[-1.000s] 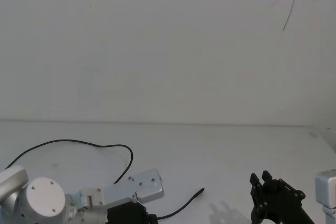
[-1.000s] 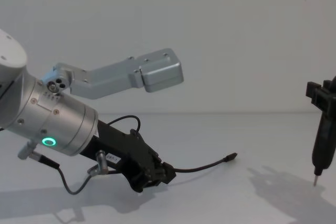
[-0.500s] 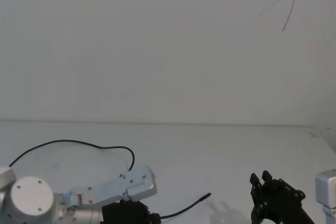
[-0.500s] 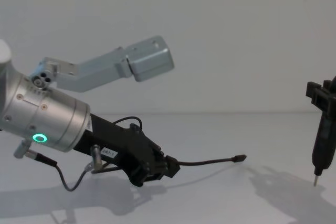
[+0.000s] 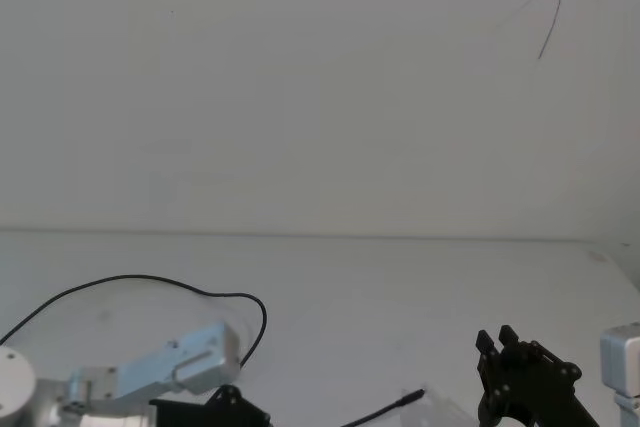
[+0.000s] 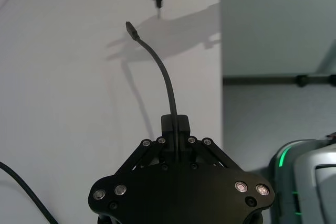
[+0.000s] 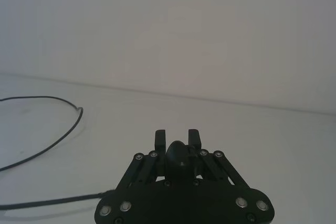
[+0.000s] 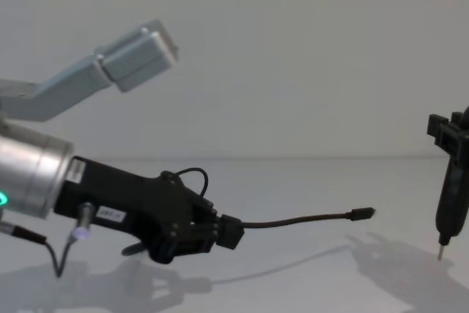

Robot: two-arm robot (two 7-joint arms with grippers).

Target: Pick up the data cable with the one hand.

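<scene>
Right gripper [image 7: 177, 136] up front, fingers flanking a rounded black tool [image 7: 178, 155]; data cable [image 7: 80, 110] loops across the white bench [image 7: 262, 145].

**Pin-tipped tool hung over white table**

A slim black tool [image 8: 447, 203] hung upright, its metal pin tip [image 8: 440, 256] pointing down at the white table [image 8: 308, 284]. It was well apart from the left gripper [image 8: 231, 232], out ahead of that gripper's fingertips. The tool's shadow [image 8: 388, 258] lay on the table between them. A white wall [image 5: 300, 97] rose beyond the gripper, carrying a thin dark curved mark [image 5: 548, 22] high up to its right.
</scene>
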